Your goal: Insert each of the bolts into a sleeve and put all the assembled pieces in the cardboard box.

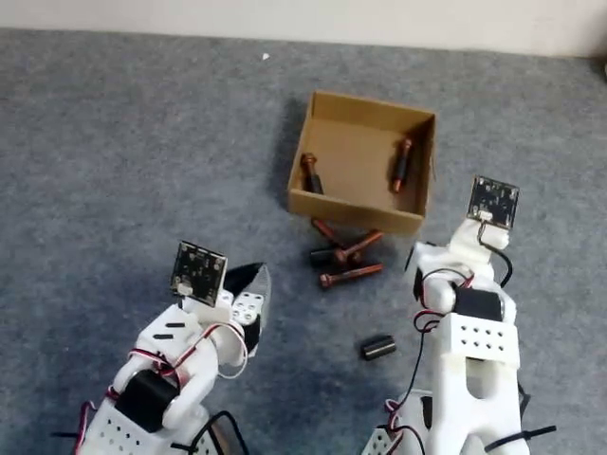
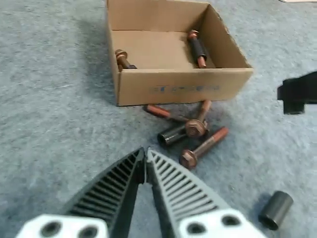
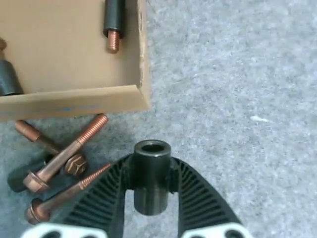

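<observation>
High view, grey carpet [image 1: 114, 142], pale wall strip [image 1: 285, 11], left pincer [image 2: 145, 152] pinched together, right pincer [image 3: 151, 163] clamping sleeve [image 3: 150, 181].

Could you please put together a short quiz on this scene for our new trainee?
1. How many loose copper-coloured metal bolts lie on the grey carpet in front of the brown cardboard box?
2. True or false: the left pincer is wide open.
3. What does the right pincer grip?
A) a black cylindrical sleeve
B) one of those bolts
C) nothing

Key: 1. Three. 2. False: it is shut, with nothing in it. 3. A.
</observation>
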Robot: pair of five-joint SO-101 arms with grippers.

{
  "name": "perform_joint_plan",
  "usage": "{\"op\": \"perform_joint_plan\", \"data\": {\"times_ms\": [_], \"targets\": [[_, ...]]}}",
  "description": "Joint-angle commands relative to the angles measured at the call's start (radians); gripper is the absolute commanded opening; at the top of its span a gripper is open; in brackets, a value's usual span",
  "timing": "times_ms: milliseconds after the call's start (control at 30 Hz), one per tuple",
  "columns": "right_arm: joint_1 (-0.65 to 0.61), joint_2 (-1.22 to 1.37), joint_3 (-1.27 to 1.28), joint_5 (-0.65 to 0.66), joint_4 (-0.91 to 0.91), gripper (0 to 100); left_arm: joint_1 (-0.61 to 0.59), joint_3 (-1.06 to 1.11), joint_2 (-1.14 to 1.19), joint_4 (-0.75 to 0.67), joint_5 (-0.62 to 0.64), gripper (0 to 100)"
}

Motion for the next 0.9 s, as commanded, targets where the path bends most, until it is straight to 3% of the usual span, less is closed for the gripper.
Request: {"op": "perform_joint_plan", "data": {"times_ms": [0, 300, 667, 867], "targets": [[0.018, -0.024, -0.012, -0.009, -0.03, 0.6, 0.053, -0.07, 0.104, -0.002, -0.012, 9], [0.065, -0.024, -0.013, -0.04, -0.045, 0.6, 0.113, -0.332, 0.677, -0.133, -0.008, 9], [0.076, -0.024, -0.015, -0.043, -0.051, 0.6, 0.13, -0.544, 1.374, -0.539, -0.008, 11], [0.076, -0.024, -0.015, -0.038, -0.051, 0.6, 0.223, -0.687, 1.664, -0.546, -0.002, 19]]}}
